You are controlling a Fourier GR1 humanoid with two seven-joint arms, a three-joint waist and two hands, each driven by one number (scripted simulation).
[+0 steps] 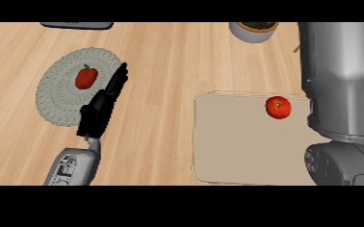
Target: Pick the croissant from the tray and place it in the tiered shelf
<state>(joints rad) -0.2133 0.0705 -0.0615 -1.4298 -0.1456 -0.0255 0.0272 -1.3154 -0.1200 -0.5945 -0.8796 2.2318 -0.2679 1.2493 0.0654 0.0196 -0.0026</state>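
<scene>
1. The left hand (99, 109) lies over the counter (171, 57) with its fingers (118, 79) straight and close together. It has hold of nothing.
2. The fingertips overlap the right rim of a round grey plate (57, 101). Just left of the fingertips, on the plate's middle, sits a small red fruit (86, 77), apart from the fingers.
3. Right of the fingers runs a broad strip of bare wood, open as far as the left edge of the beige tray (235, 144).
4. The tray's left and top edges show plainly. Its right edge is covered by the grey right forearm (332, 77), which stands well right of the fingers and runs up to the view's top; its hand does not show.
5. On the tray, near its top edge and just left of that forearm, rests a round red fruit (278, 107). I cannot make out the croissant; the forearm may hide it.
6. Far beyond the fingertips, at the top edge, are a dark flat thing (77, 25) to the left and a grey pot (253, 31) to the right.
</scene>
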